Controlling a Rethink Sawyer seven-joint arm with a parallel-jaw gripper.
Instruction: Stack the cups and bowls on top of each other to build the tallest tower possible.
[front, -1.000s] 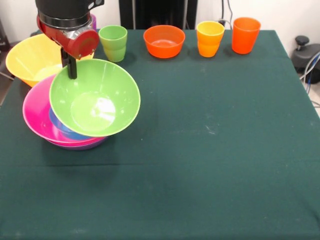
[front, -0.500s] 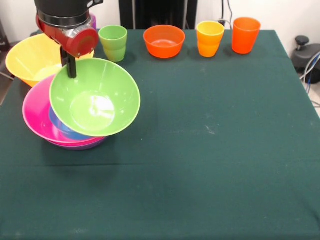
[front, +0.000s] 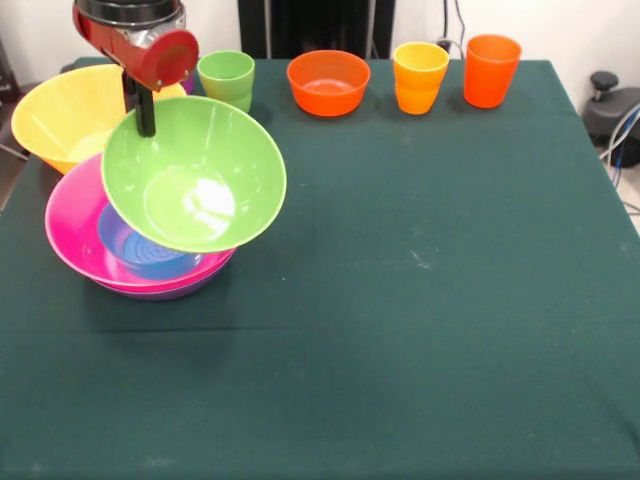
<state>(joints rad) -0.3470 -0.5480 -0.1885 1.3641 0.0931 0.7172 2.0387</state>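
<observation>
the red-and-black gripper (front: 143, 110) pinches the far rim of the large glossy light green plastic bowl (front: 194, 173), one dark finger (front: 146, 108) showing inside the rim, bowl tilted w/ its mouth toward the camera. right under it sits the low pile: a small blue plastic bowl (front: 135, 243) nested in the wide pink plastic bowl (front: 75, 225), w/ a purple bowl's rim (front: 160, 292) peeking out at the bottom. the big yellow plastic bowl (front: 60, 112) is just beside the gripper at picture-left, overhanging the table edge. light green tumbler (front: 227, 84) close on the other side; further that way along the far edge: small orange bowl (front: 328, 81), yellow-orange cup (front: 420, 76), orange cup (front: 491, 69). surface is a dark green cloth-covered table (front: 420, 300), a few pale scuffs; white wall (front: 560, 25) and cables (front: 625, 135) behind.
</observation>
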